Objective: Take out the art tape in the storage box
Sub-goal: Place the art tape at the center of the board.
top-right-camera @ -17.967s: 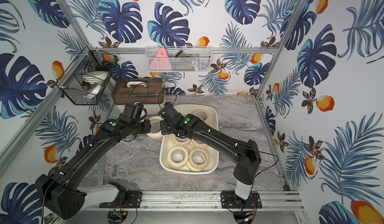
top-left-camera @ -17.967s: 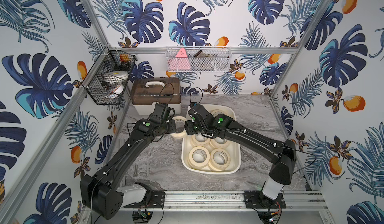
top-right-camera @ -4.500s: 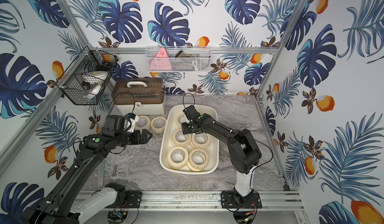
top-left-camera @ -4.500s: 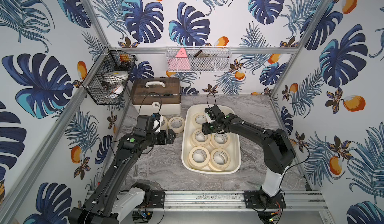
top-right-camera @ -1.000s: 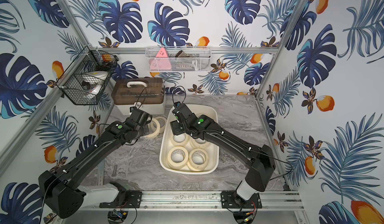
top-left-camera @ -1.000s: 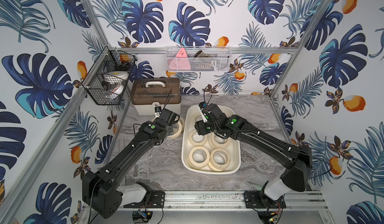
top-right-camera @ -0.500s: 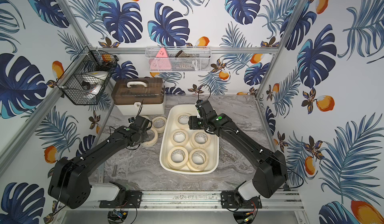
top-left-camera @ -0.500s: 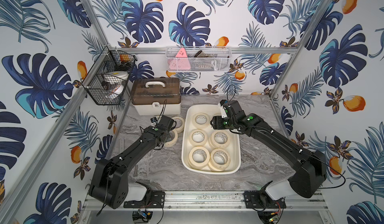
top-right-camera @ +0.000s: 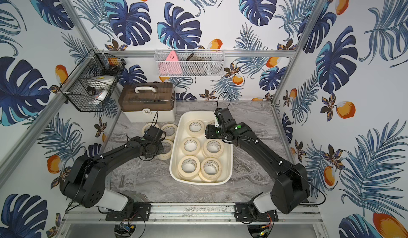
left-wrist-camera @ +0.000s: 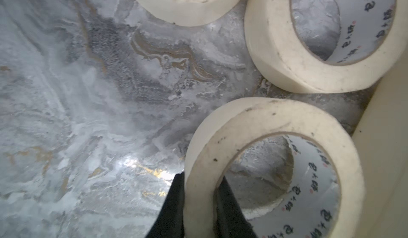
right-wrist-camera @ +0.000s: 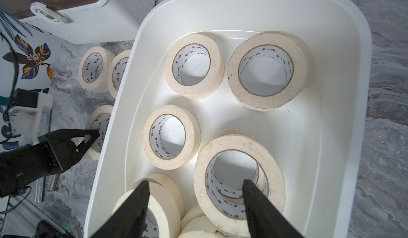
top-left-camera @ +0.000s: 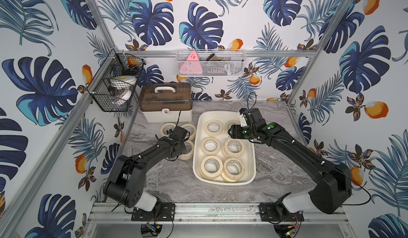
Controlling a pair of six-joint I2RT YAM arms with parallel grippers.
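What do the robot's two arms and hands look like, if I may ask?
The left arm and right arm are matte black jointed links on white bases, with small green lights, white cable ties and thin black cables. The left hand and right hand have slim, tapering black fingers behind white brackets.

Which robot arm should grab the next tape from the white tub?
Right. The right gripper hangs open above art tape inside the storage box; the left gripper is outside it, shut on a roll.
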